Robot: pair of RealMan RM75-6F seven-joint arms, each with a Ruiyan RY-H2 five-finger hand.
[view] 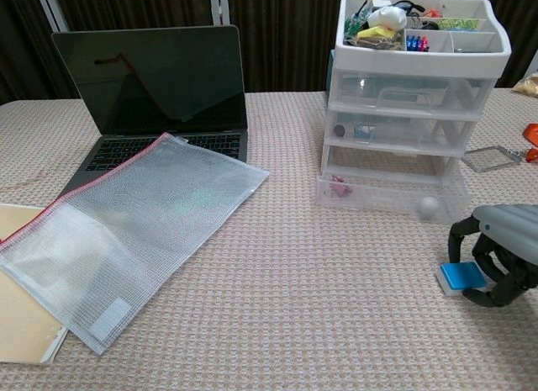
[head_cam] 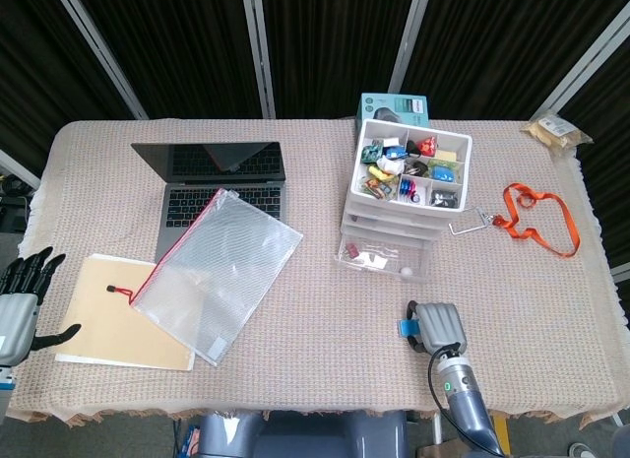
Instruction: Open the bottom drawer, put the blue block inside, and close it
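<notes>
Two views serve us. From the head view, our right hand (head_cam: 440,326) sits toward six o'clock of the table (head_cam: 315,369), arched over the blue block (head_cam: 406,326), of which only a sliver peeks out at the hand's nine o'clock side. At twelve o'clock from it stands the drawer unit (head_cam: 394,217), its bottom drawer (head_cam: 383,258) already pulled out, a small white ball and some red bits lying inside. Our left hand (head_cam: 20,295) hangs off the table's nine o'clock edge, fingers spread and holding nothing. A laptop (head_cam: 217,182), a mesh zip pouch (head_cam: 219,271) and a tan folder (head_cam: 113,325) fill the left half; an orange lanyard (head_cam: 536,217) lies toward three o'clock.

From the chest view, the right hand (view: 496,252) curls around the blue block (view: 461,277), fingers bracketing its sides; the block rests on the cloth, and we cannot tell whether the fingers actually press it. The bottom drawer (view: 387,196) stands open at eleven o'clock of the hand.

We judge the drawer step done and the grasp in hand. Next we need a firm pinch, a lift, and a carry toward twelve o'clock over the drawer's front wall.
</notes>
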